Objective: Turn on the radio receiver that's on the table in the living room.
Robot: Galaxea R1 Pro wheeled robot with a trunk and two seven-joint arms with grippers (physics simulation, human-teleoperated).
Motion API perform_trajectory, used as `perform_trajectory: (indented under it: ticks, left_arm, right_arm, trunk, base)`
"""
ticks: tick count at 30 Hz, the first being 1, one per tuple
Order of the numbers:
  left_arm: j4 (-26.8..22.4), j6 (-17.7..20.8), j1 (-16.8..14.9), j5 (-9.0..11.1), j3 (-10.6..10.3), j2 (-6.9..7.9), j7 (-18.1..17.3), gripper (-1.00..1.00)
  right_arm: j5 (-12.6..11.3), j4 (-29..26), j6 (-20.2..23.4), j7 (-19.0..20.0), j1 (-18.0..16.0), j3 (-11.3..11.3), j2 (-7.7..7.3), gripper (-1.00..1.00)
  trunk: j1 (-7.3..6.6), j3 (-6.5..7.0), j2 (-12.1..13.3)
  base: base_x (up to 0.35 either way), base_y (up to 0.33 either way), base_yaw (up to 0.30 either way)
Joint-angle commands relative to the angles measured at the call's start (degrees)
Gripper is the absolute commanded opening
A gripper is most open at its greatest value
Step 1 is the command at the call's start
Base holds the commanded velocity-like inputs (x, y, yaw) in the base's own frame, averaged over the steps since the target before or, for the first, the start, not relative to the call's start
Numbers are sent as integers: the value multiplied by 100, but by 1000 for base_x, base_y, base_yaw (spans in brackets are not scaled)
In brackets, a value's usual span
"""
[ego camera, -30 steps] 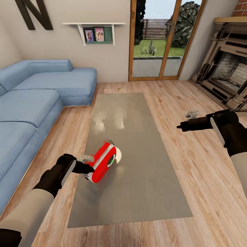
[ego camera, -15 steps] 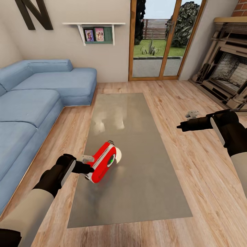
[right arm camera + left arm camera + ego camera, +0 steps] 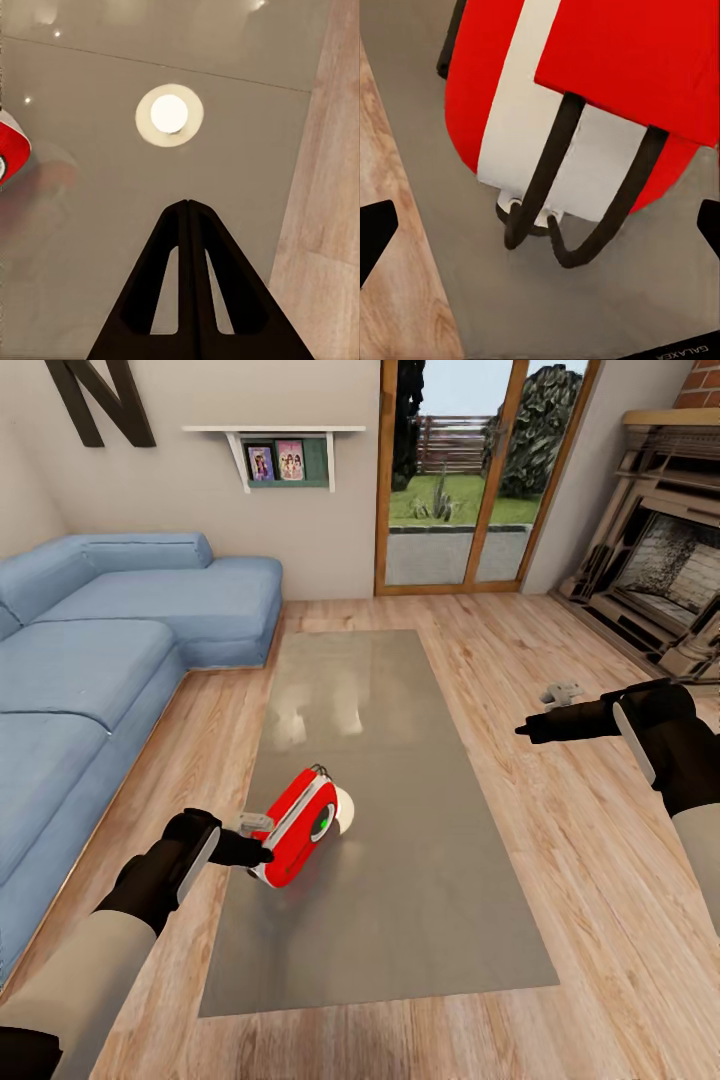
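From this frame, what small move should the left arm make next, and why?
Probably hold the left end effector at the radio and then ease back. The radio is tipped on the table, a green light shows on its dial, so it looks switched on. The fingers appear spread wide.

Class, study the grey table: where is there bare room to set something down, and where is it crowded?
The table is bare across its far half toward the glass doors, along its right side, and along the near edge. It is crowded only at the near-left edge, where the radio receiver lies tilted with the left tool near it.
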Motion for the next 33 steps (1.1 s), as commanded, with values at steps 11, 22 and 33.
perform_trajectory:
  ticks: [11,22,33]
  left_arm:
    - [6,0,0,0,0,1,0,100]
    - [13,0,0,2,0,1,0,100]
    - [13,0,0,7,0,9,0,100]
  right_arm:
    - [0,18,-2,-6,0,0,0,-100]
    - [0,19,-2,-6,0,0,0,-100]
    - [0,19,-2,-6,0,0,0,-100]
  trunk:
    - [0,0,0]
    - [0,0,0]
    - [0,0,0]
  base:
    - [-317,0,0]
    - [-335,0,0]
    - [-336,0,0]
